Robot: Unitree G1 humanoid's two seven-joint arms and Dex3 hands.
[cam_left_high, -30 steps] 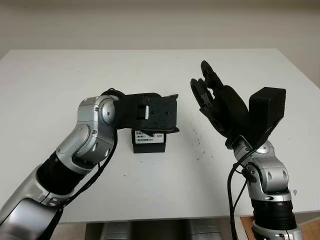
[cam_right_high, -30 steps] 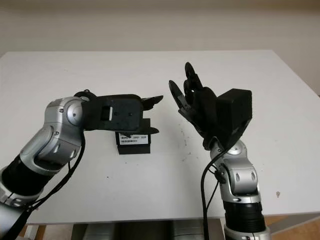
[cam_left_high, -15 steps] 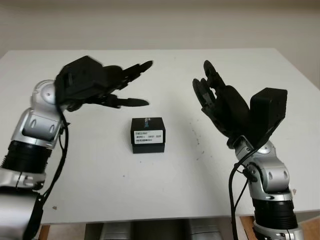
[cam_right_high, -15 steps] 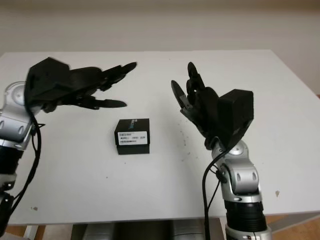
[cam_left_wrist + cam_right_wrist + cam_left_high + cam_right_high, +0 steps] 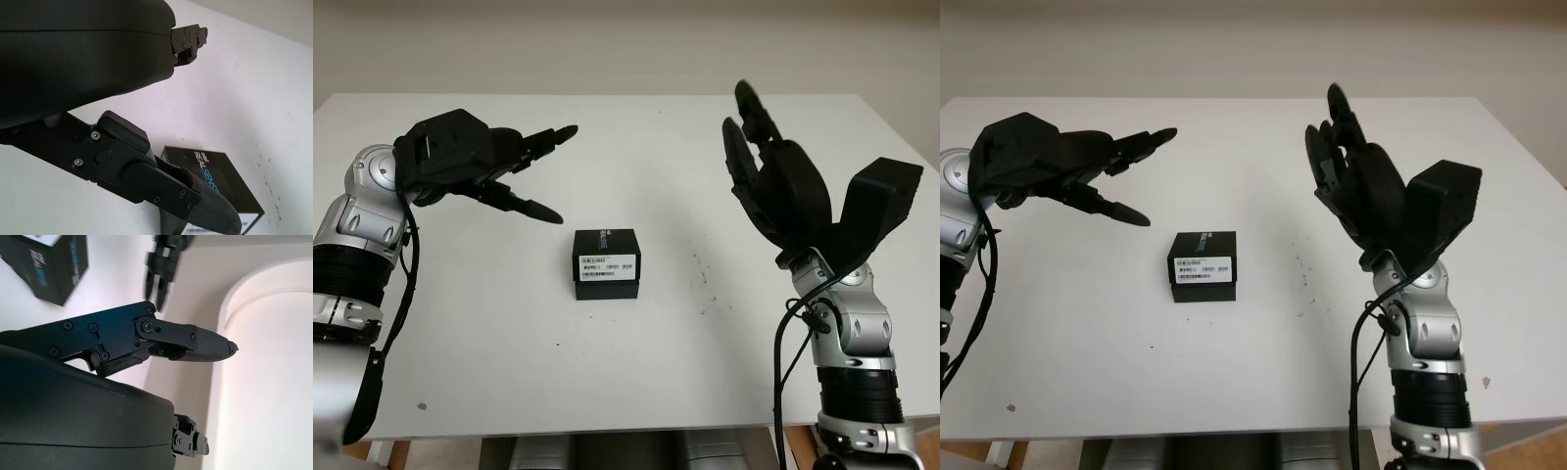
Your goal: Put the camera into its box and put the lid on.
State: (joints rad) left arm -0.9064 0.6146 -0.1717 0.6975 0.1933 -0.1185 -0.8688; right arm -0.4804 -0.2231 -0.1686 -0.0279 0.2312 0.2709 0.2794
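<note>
Black box (image 5: 606, 261) sitting lidded on the bench (image 5: 626, 372) — both hands, left (image 5: 470, 162) and right (image 5: 783, 196), hovering open, holding nothing; task looking finished — next, withdrawing.

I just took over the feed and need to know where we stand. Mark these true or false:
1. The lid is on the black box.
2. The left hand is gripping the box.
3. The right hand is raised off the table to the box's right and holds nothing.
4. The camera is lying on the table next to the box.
1. True. The black box sits closed on the white table.
2. False. The left hand is open, up and to the left of the box, not touching it.
3. True. The right hand is open and raised to the box's right.
4. False. Nothing lies beside the box; whether the camera is inside cannot be seen.
</note>
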